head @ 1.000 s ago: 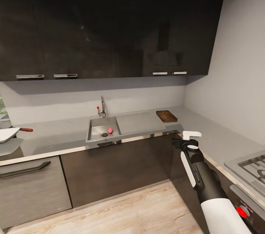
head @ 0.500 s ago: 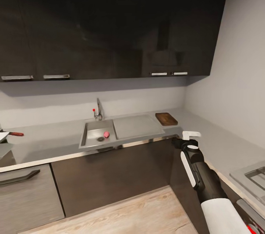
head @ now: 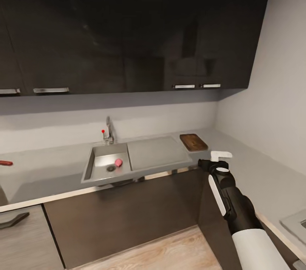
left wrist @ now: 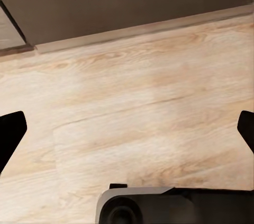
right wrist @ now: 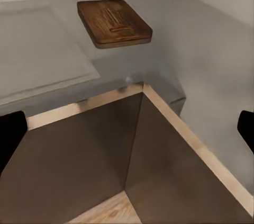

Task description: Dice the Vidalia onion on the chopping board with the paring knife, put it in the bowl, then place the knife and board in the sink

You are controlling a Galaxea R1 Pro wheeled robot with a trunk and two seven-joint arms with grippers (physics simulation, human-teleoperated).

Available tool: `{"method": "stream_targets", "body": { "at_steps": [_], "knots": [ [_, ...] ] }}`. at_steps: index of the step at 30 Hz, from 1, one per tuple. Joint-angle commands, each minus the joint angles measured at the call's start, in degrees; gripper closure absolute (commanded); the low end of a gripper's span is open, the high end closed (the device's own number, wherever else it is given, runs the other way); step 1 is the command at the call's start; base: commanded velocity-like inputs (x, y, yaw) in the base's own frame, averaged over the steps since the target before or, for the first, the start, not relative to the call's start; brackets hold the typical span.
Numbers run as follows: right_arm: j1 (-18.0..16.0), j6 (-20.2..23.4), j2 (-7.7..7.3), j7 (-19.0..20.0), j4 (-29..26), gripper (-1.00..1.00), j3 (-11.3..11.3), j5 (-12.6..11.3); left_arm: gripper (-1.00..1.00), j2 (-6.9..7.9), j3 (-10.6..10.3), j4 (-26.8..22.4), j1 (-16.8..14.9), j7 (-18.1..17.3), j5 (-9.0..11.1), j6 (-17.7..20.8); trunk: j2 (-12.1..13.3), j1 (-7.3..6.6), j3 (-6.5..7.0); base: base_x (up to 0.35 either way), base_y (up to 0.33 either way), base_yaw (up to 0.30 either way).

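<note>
The steel sink [head: 100, 172] is set in the grey countertop [head: 46, 172], and a small pinkish-red onion [head: 118, 162] lies in it beside the drain. The dark-brown chopping board [head: 194, 142] lies on the counter right of the drainboard, also seen from my right wrist as the chopping board [right wrist: 114, 21]. At the far left edge the paring knife's red handle [head: 5, 163] shows. The bowl is out of view. My right gripper [head: 221, 155] hangs open, in front of the counter's inner corner, below the board. My left gripper [left wrist: 127, 131] is open over the wood floor.
Dark glossy upper cabinets [head: 127, 27] hang above the counter. The faucet [head: 109, 130] with its red knob stands behind the basin, the drainboard [head: 157, 153] to its right. The counter turns along the right wall, with a stove corner [head: 295, 221] at the lower right.
The camera has moved closer to the counter and the whole picture has shifted: bowl and most of the stove have slid out of view. The right arm keeps its pose.
</note>
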Motion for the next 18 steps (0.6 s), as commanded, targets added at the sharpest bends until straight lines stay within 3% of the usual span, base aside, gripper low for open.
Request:
{"method": "stream_targets", "body": {
  "at_steps": [1, 18],
  "knots": [
    [0.0, 0.2, -0.04, -0.2, -0.3, -1.00, 0.1, 0.0, -1.00, 0.00, 0.0, 0.0, 0.0, 0.1, 0.2, -0.1, 0.0, 0.05, -0.01, 0.316, 0.000, 0.000],
    [0.0, 0.3, 0.11, -0.2, -0.7, -1.00, 0.2, -0.1, -1.00, 0.02, 0.0, 0.1, 0.0, 0.1, 0.2, 0.0, 0.0, 0.05, -0.55, 0.316, 0.000, 0.000]
  ]
}}
